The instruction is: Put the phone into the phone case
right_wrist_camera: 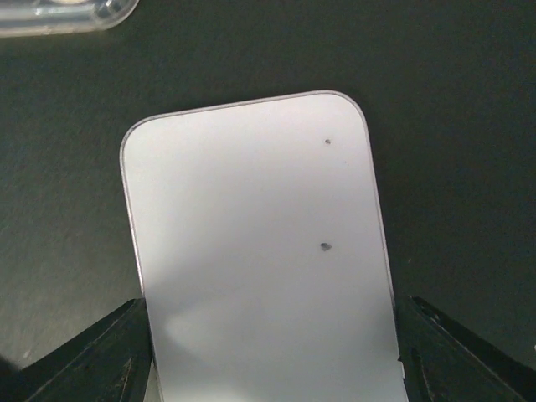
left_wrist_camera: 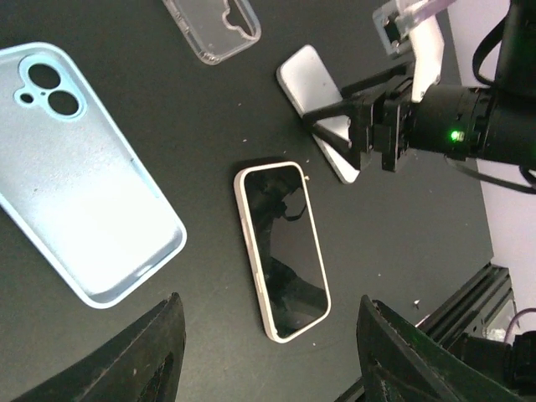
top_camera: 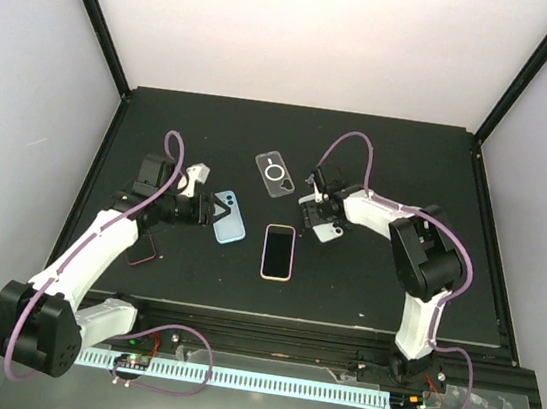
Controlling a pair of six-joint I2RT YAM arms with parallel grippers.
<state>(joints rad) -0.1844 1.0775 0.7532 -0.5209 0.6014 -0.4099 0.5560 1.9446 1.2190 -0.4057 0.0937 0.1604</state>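
Observation:
A white phone [right_wrist_camera: 255, 243] lies back up at the table's centre right, also in the top view [top_camera: 329, 233]. My right gripper [right_wrist_camera: 272, 335] is shut on its two long edges, also seen from above [top_camera: 323, 217]. A cream-edged phone [top_camera: 278, 252] lies screen up in the middle, also in the left wrist view [left_wrist_camera: 280, 251]. A light blue phone case [top_camera: 230, 218] lies open side up to its left [left_wrist_camera: 84, 167]. My left gripper [top_camera: 214, 211] hovers open and empty by the blue case's left edge. A clear case [top_camera: 274, 174] lies further back.
A dark phone [top_camera: 145, 249] lies partly under my left arm. The black table's raised rim [top_camera: 489, 253] runs along the sides, and a rail crosses the front edge.

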